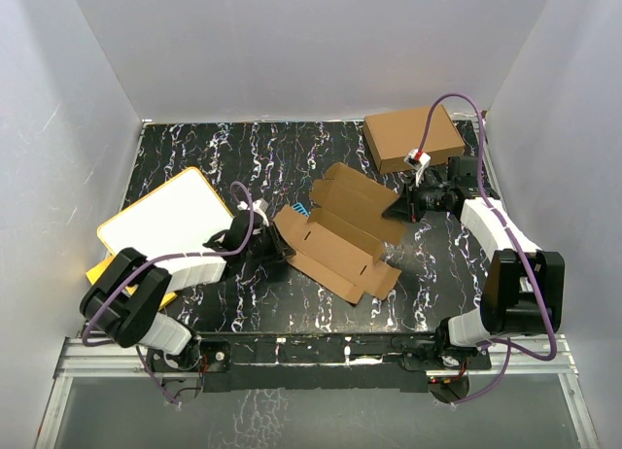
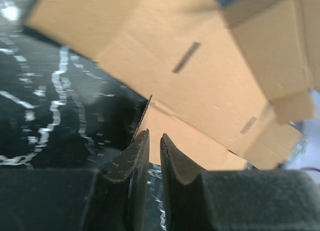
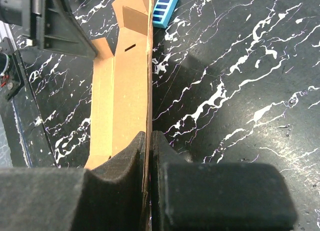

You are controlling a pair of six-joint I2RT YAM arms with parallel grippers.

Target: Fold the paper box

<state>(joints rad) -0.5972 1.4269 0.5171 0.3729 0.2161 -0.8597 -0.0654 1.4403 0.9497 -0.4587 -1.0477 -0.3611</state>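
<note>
The paper box (image 1: 340,230) is a flat brown die-cut sheet with raised flaps, lying mid-table. My right gripper (image 1: 400,208) is at its right edge. In the right wrist view the gripper (image 3: 149,132) is shut on an upright panel of the box (image 3: 122,91), whose edge runs between the pads. My left gripper (image 1: 267,243) is at the sheet's left end. In the left wrist view the gripper (image 2: 154,133) has a narrow empty gap between its fingers. The box (image 2: 210,81) lies just beyond its tips, apart from them.
A larger ready-made brown box (image 1: 413,138) stands at the back right. A white board with a yellow rim (image 1: 165,221) lies at the left, beside the left arm. A small blue object (image 1: 299,208) lies by the sheet's far left corner and shows in the right wrist view (image 3: 164,8).
</note>
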